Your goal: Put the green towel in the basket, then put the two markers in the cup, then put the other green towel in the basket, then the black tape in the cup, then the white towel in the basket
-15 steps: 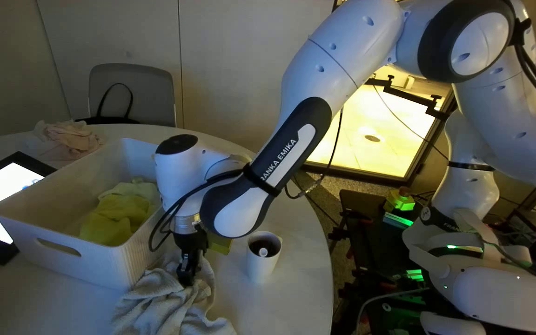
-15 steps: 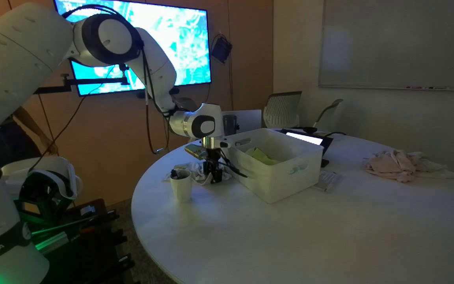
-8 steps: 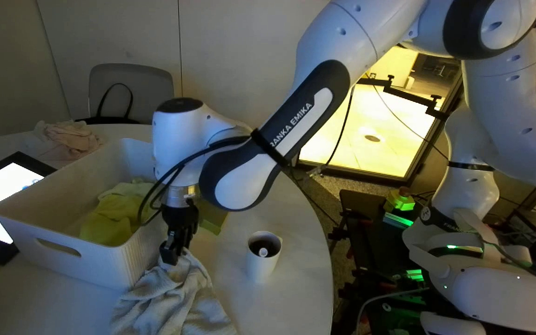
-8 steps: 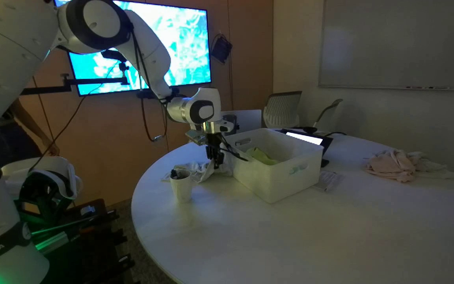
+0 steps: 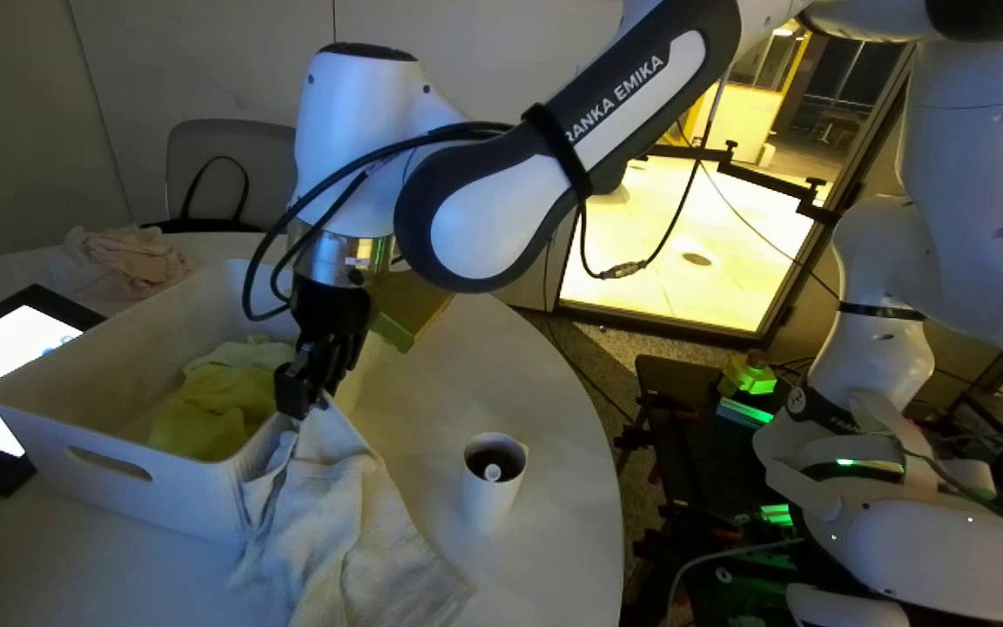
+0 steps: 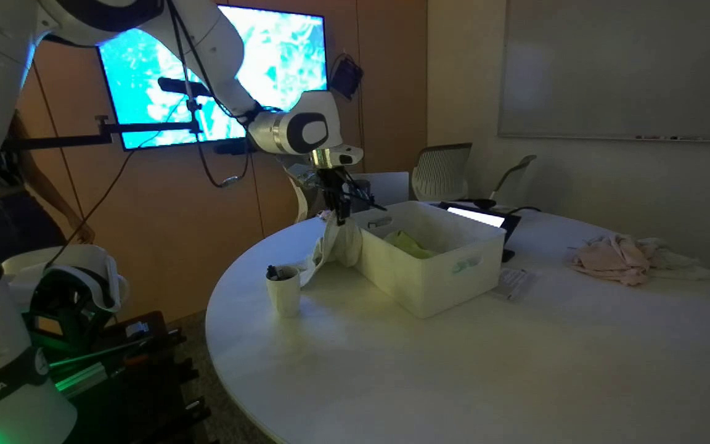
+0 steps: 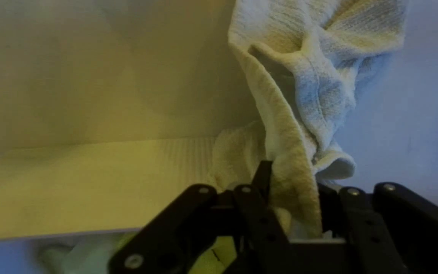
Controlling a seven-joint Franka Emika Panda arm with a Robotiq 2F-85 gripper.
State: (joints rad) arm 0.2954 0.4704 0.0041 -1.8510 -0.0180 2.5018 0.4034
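By the basket [image 5: 179, 498], jaws pinching the white towel [image 5: 327, 514] — folds partly cropped

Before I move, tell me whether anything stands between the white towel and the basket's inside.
The basket's side wall does: the white towel hangs outside it from the gripper. Nothing else visible stands between.

- The gripper [image 5: 299, 399] was raised from low over the tabletop [image 5: 562, 531] to near the rim of the basket [image 5: 188, 498].
- The white towel [image 5: 345, 509] was lifted with it, its crumpled heap being drawn out into a hanging length.
- The robot arm [image 5: 493, 218] was likewise carried upward.
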